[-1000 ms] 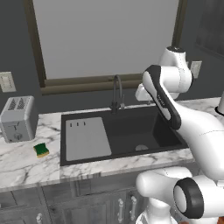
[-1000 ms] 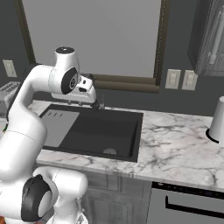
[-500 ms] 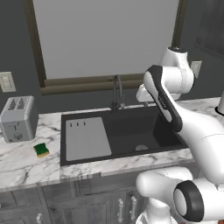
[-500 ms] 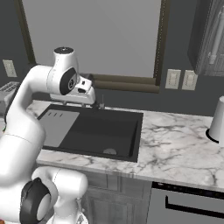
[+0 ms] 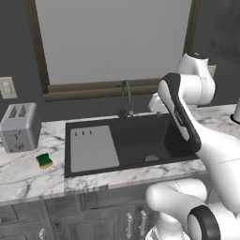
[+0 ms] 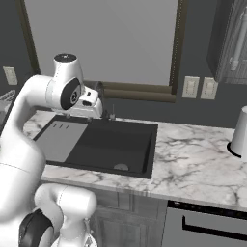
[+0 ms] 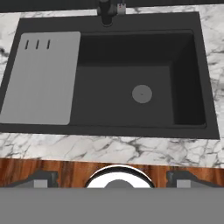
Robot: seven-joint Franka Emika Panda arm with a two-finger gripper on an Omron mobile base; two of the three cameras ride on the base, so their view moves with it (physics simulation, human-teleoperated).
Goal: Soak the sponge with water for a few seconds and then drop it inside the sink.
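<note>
On the far left of the marble counter (image 5: 28,173) stands a grey toaster (image 5: 18,126), and just in front of it, a little to its right, lies the sponge (image 5: 45,160), yellow with its green side up, flat on the stone and well apart from the arm. To the right of it comes the sink (image 5: 161,125), a dark basin set into the counter, with a light grey drainboard (image 5: 93,148) filling its left part and a round drain (image 5: 151,158) in the floor of the open right part. A dark curved faucet (image 5: 124,100) rises at the back rim, about the middle of the sink; no stream can be made out under it. In front of the faucet, high above the front edge of the sink, hangs the gripper (image 7: 112,180), looking straight down into the sink; its two finger tips (image 7: 41,178) stand wide apart, released, with nothing between them. Farther right on the counter stands a pale container (image 6: 240,131).
</note>
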